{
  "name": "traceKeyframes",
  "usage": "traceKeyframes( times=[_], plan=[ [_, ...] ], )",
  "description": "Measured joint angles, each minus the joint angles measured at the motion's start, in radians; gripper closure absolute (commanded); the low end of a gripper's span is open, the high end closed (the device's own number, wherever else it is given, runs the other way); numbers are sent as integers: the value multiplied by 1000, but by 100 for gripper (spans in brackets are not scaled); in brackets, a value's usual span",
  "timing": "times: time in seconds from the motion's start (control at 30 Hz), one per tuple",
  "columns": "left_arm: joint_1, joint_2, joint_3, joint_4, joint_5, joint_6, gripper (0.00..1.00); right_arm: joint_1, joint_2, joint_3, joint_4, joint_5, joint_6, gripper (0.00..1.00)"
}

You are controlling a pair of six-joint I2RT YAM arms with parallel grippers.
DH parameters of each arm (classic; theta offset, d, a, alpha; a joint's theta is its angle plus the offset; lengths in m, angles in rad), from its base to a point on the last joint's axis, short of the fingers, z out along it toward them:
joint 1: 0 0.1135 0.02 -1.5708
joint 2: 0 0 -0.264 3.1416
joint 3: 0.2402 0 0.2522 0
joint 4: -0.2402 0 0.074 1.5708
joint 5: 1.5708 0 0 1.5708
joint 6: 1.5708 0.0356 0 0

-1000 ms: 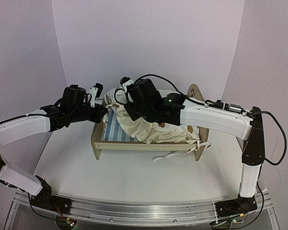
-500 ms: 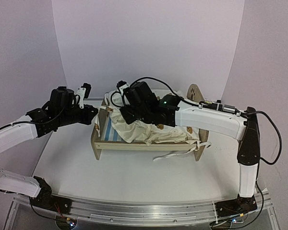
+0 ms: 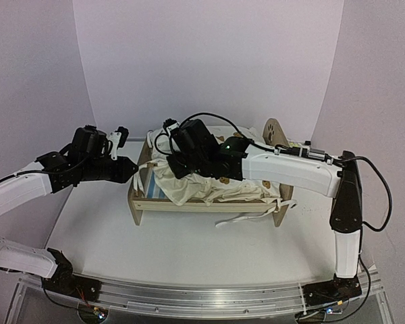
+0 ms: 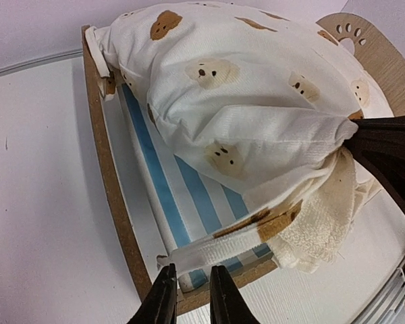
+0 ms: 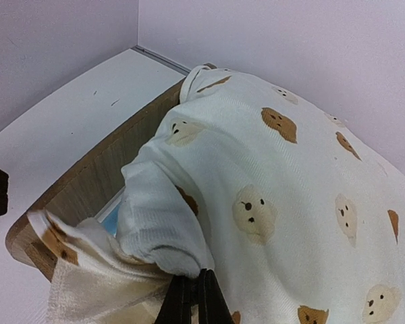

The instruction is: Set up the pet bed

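**Top view.** Pet bed (image 3: 209, 206) stands mid-counter (image 3: 189, 253), long side towards the arms. Bear-print cushion (image 3: 189, 189) now lies drawn further left, hiding more of the striped base (image 3: 153, 185) than a moment ago. Left end effector (image 3: 132, 168) has backed off to just beside the left end board (image 3: 136, 202).

**Left wrist view.** Left end effector (image 4: 192, 270) has its tips narrowly parted, gripping nothing (a white tie strap (image 4: 202, 251) lies just past them).

**Right wrist view.** Right end effector (image 5: 192, 278) is clenched on a fold of the cushion.

**Judgement.** The right arm alone now spreads the cushion, which is bunched, so the bedding is unfinished.
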Motion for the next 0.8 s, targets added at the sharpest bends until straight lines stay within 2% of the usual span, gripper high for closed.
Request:
traceKeyframes(
  times=[0.17, 0.23, 0.33, 0.43, 0.53, 0.8],
  plan=[
    [0, -22, 0, -30, 26, -24, 85, 0, 0, 0, 0, -4, 10, 100],
    [0, -28, 0, -32, 35, -27, 78, 0, 0, 0, 0, -7, 14, 100],
    [0, -34, -1, -30, 50, -29, 62, 0, 0, 0, 0, -15, 19, 100],
    [-2, -33, -12, -22, 66, -25, 54, 0, 0, 0, -1, -18, 19, 100],
    [-14, -27, -35, -17, 71, -19, 53, 0, 0, 0, -5, -11, 17, 100],
    [-40, 22, -84, 47, 80, 8, 59, 0, 5, 32, -13, 22, -5, 100]
  ],
)
